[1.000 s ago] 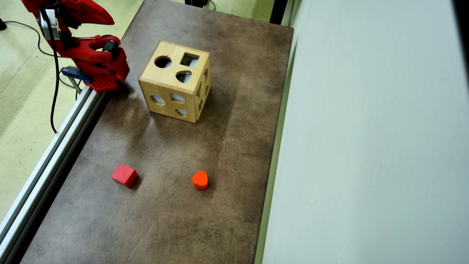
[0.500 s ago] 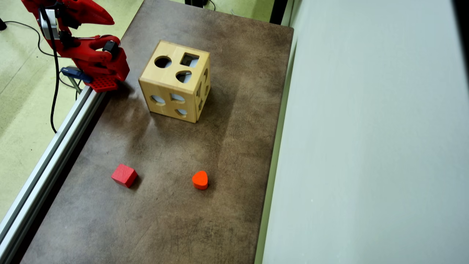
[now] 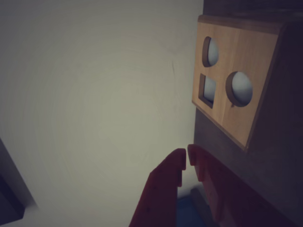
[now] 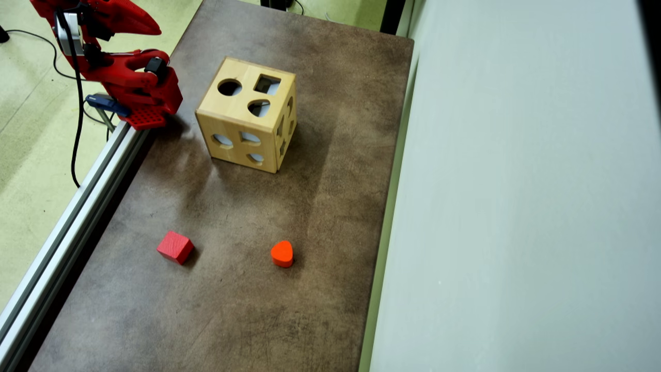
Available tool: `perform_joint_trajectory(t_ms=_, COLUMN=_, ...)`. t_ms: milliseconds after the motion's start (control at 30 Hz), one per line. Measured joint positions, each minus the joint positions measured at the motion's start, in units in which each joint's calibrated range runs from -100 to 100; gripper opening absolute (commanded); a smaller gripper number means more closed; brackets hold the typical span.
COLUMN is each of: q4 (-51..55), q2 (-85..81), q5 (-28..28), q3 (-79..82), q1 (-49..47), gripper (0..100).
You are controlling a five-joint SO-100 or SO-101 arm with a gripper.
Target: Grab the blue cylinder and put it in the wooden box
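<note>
Gripper (image 3: 186, 159) was pressed together and empty, parked off the table's (image 4: 330, 217) corner beside the wooden box (image 4: 247, 121). No blue cylinder showed in either view; you risked grabbing the red cube (image 4: 175, 247) or heart block (image 4: 282, 253) instead.

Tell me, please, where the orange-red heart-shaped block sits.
In the overhead view the orange-red heart-shaped block lies on the brown table, right of the red cube.

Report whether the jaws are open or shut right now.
Shut. In the wrist view the gripper shows its two red tips nearly touching, with only a thin slit and nothing between them.
</note>
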Motion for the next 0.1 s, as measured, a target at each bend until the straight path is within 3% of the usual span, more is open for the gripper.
perform_joint_trajectory(t_ms=100, q4=0.00, q2=0.00, q5=0.00, q3=0.00, q1=0.00, gripper=2)
